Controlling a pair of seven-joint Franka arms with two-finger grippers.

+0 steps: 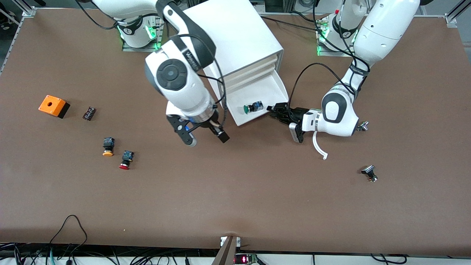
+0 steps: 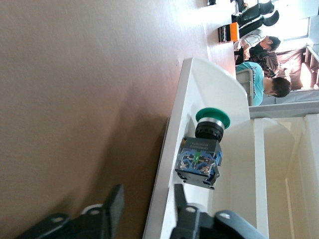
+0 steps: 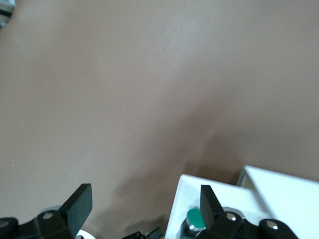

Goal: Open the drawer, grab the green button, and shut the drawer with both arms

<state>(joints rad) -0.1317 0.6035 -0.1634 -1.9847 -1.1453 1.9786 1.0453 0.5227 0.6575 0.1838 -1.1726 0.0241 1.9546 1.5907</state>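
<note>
The lowest drawer (image 1: 257,92) of the white cabinet (image 1: 235,36) stands pulled out. The green-capped button (image 1: 253,108) lies on its side in it, near the front wall. My left gripper (image 1: 274,109) is open at the drawer's front wall, at the corner toward the left arm's end. In the left wrist view (image 2: 148,194) one finger is inside the drawer (image 2: 174,149) and one outside, with the button (image 2: 204,144) close by. My right gripper (image 1: 204,137) is open and empty, up over the table by the drawer's other front corner. The right wrist view (image 3: 144,193) shows the drawer corner (image 3: 199,186) and green cap (image 3: 197,218).
Toward the right arm's end lie an orange box (image 1: 53,106), a small black part (image 1: 89,113), an orange-yellow-capped button (image 1: 107,146) and a red-capped button (image 1: 126,160). A black-and-silver part (image 1: 369,173) lies toward the left arm's end. A white curved strip (image 1: 319,145) lies under the left wrist.
</note>
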